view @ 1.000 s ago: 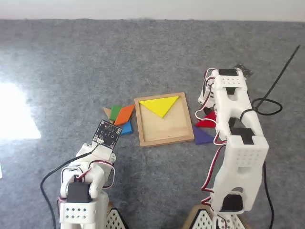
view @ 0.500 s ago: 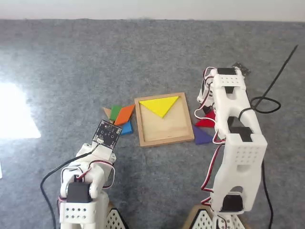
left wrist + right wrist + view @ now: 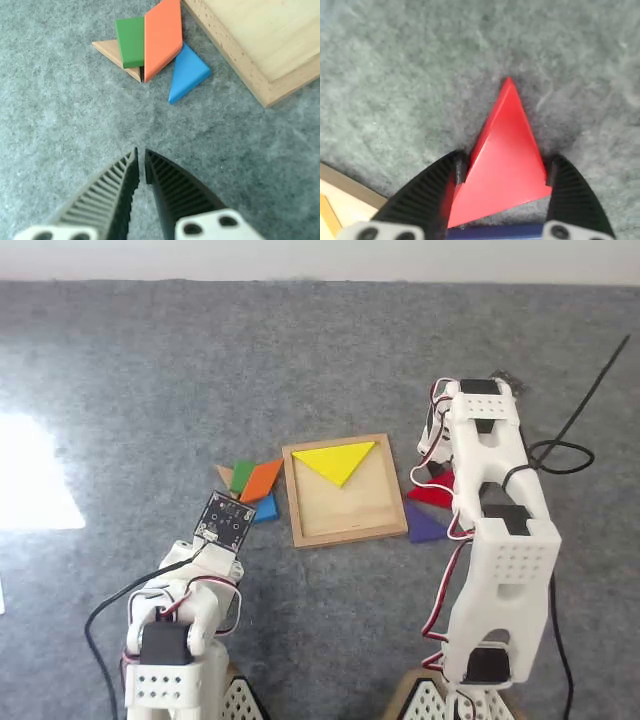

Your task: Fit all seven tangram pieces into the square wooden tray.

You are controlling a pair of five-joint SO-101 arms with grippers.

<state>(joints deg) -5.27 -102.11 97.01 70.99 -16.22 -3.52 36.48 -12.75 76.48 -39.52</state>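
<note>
— Looking at the right hand (image 3: pixel 505 167), what does it have?

— The red triangle (image 3: pixel 502 150). Its fingers (image 3: pixel 435 190) sit one on each side of the piece and press against its edges, so the hand is gripping it. The triangle lies flat on the grey counter (image 3: pixel 150 370), just right of the tray (image 3: pixel 345 535).

— Anything else on that side?

— The purple triangle (image 3: pixel 425 526), just beside the red one, on the side nearer the arm's base.

— And the left hand (image 3: pixel 141 152)?

— Closed on nothing, with its tips almost touching. It hangs over the counter left of the tray, near the blue triangle (image 3: pixel 187 74) but apart from it.

— What is in the tray?

— The yellow triangle (image 3: pixel 335 460). Its long edge lies along the far rim and its point aims at the middle.

— Where are the other pieces?

— In a cluster on the counter just left of the tray. The orange parallelogram (image 3: pixel 162 37) lies edge to edge with the green piece (image 3: pixel 130 41). The green piece overlaps the tan triangle (image 3: pixel 115 52). The blue triangle touches the parallelogram on the side nearer the left hand.
</note>
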